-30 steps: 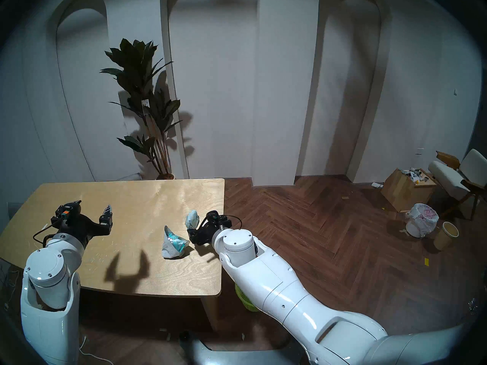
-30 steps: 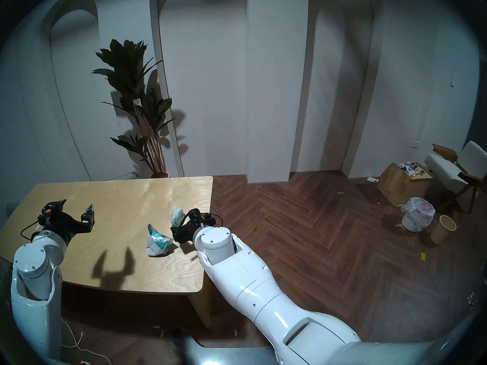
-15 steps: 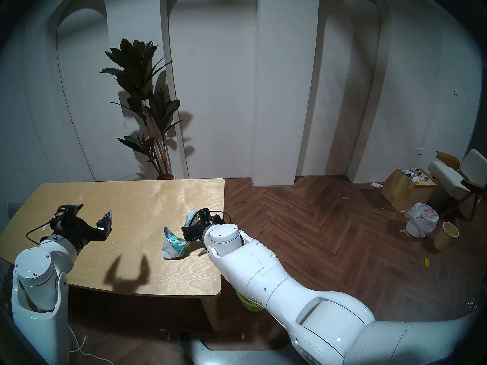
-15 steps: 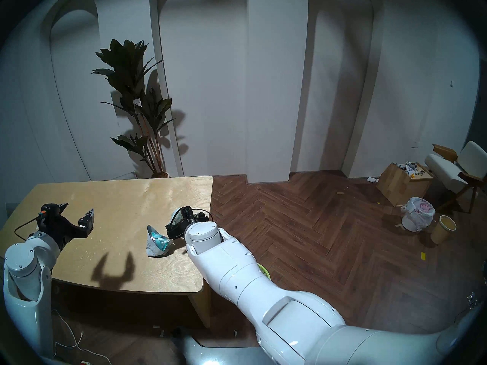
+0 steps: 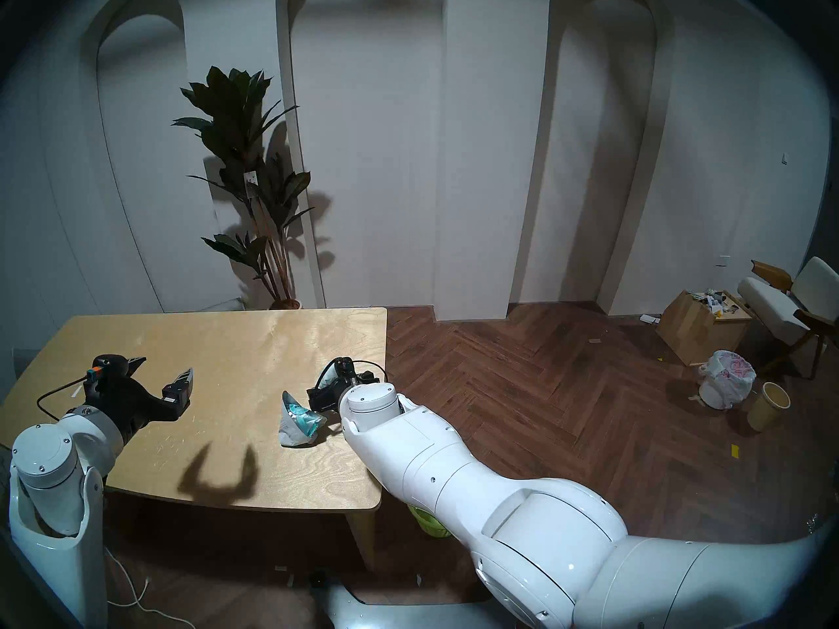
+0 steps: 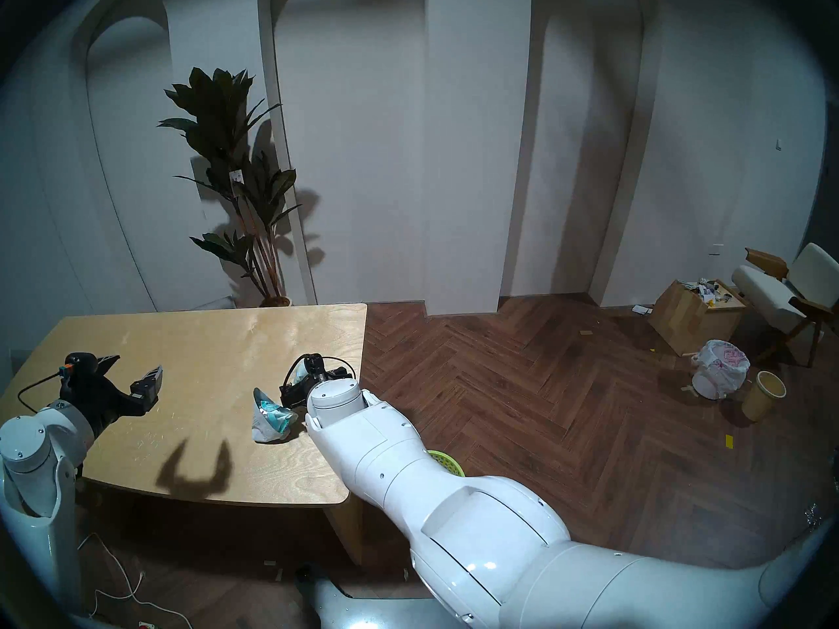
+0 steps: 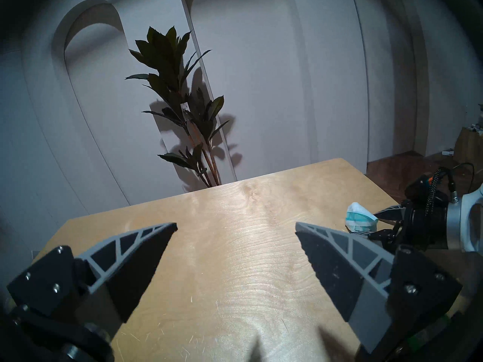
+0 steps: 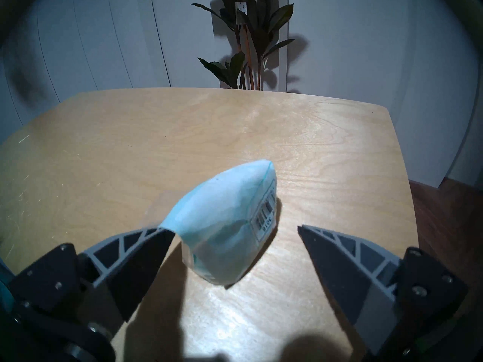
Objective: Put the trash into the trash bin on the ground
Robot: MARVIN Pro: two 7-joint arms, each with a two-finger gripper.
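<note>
- The right gripper (image 8: pixel 235 229) was wide open around the mint packet (image 8: pixel 227 230), not squeezing it.
- The silver bag (image 5: pixel 297 421) lay mid-frame on the table (image 5: pixel 227 342).
- The left gripper (image 7: pixel 235 227) was open and empty.
- The green bin (image 6: pixel 447 462) was mostly hidden, so maybe nothing was inside.

The tabletop (image 5: pixel 236 342) is light wood, smooth and a bit shiny. The pale mint packet (image 8: pixel 224 223) looks like soft, matt plastic. The silver-white bag (image 5: pixel 297 421) is crinkly and shiny. The right gripper (image 8: pixel 235 232) has dull grey and black plastic fingers (image 8: pixel 136 259). The floor (image 5: pixel 567 410) is dark wood
</note>
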